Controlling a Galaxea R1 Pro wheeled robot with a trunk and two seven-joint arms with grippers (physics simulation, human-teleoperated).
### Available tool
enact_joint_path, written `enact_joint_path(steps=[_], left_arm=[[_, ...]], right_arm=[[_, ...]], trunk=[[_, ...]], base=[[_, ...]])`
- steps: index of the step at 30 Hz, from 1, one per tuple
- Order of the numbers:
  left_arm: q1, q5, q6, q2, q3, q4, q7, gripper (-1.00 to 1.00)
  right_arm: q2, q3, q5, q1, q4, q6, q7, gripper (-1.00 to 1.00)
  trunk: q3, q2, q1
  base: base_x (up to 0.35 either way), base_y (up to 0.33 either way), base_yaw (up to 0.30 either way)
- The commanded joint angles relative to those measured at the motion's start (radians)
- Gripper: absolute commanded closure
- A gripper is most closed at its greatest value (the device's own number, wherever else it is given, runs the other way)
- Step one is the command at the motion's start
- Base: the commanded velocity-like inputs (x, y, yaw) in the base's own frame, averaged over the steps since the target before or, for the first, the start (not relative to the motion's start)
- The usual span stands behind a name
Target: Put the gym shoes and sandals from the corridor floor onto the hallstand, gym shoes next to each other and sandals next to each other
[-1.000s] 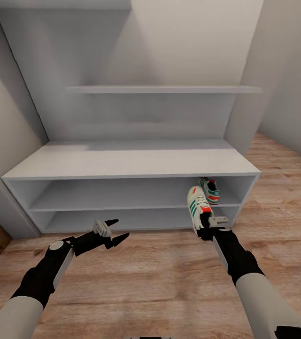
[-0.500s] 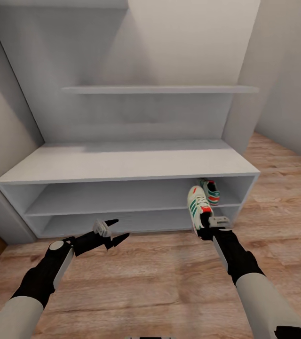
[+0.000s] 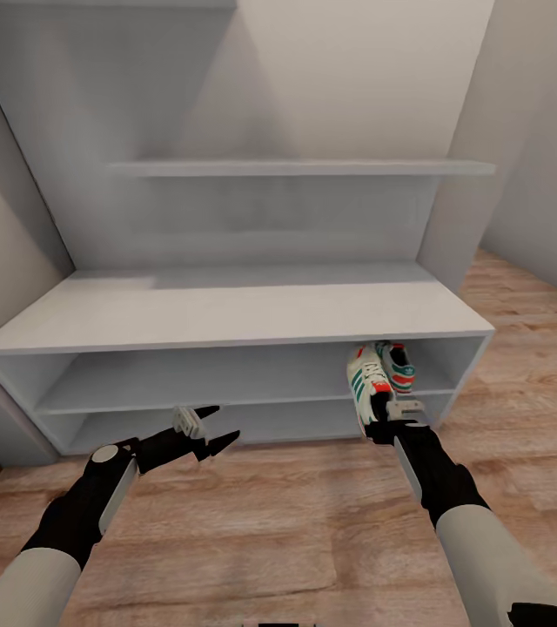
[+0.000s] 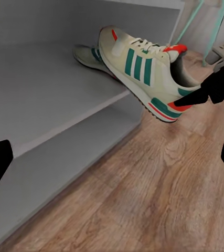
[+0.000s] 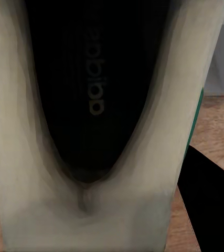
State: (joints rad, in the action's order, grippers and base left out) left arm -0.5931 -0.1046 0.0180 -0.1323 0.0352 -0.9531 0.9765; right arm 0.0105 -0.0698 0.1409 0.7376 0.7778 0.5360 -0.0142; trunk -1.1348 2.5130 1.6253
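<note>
My right gripper (image 3: 391, 420) is shut on the heel of one off-white gym shoe (image 3: 365, 386) with green stripes, holding it toe-up just in front of the hallstand (image 3: 226, 309). The other gym shoe (image 3: 398, 365) lies on the upper open shelf at the right end, right behind the held one. In the left wrist view the held shoe (image 4: 143, 68) hangs over the shelf's front edge, with the second gym shoe (image 4: 89, 54) behind it. The right wrist view looks into the shoe's dark inside (image 5: 96, 105). My left gripper (image 3: 213, 427) is open and empty, low over the corridor floor (image 3: 296, 522). The sandals are out of view.
A floating shelf (image 3: 305, 166) hangs above the hallstand's top. Walls close in on the left (image 3: 0, 244) and right (image 3: 540, 174). Both open shelf rows are bare to the left of the shoes. Mint-green bars (image 4: 195, 21) stand beyond the unit's right end.
The whole view has shifted, so the camera moved: the hallstand now looks wider and nearer. Both arms keep their pose, and the held shoe sits closer to the shelf.
</note>
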Motion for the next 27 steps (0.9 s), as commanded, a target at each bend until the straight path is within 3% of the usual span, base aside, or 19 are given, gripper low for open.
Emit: enact_joint_path(steps=[1,9,13,16,21,27], left_arm=[[-0.001,-0.007,0.002,-0.001,0.003,0.001,0.001,-1.00],[-0.001,-0.009,0.002,0.002,0.015,0.001,0.019,-1.00],[-0.001,-0.009,0.002,0.007,0.075,0.001,0.157,-1.00],[-0.001,-0.009,0.002,0.008,0.084,0.001,0.189,-1.00],[-0.001,-0.009,0.002,0.008,0.086,0.001,0.196,-1.00],[-0.001,-0.009,0.002,0.008,0.086,0.001,0.198,-1.00]], right_arm=[[0.000,-0.001,0.009,0.000,0.001,0.005,0.002,1.00],[-0.001,-0.001,0.009,0.001,0.001,0.006,0.002,1.00],[-0.001,-0.001,0.009,0.001,0.001,0.006,0.002,1.00],[-0.001,-0.001,0.009,0.000,0.001,0.006,0.002,1.00],[-0.001,-0.001,0.009,0.001,0.001,0.006,0.002,1.00],[-0.001,-0.001,0.009,0.001,0.000,0.005,0.002,1.00]], trunk=[[-0.001,0.000,0.000],[-0.001,0.000,0.000],[-0.001,0.000,0.000],[-0.001,0.000,0.000],[-0.001,0.000,0.000],[-0.001,0.000,0.000]], base=[[0.315,-0.052,0.000],[0.172,-0.124,0.000],[0.012,-0.011,0.000],[0.001,-0.001,0.000],[0.030,0.000,0.000],[0.285,-0.004,0.000]])
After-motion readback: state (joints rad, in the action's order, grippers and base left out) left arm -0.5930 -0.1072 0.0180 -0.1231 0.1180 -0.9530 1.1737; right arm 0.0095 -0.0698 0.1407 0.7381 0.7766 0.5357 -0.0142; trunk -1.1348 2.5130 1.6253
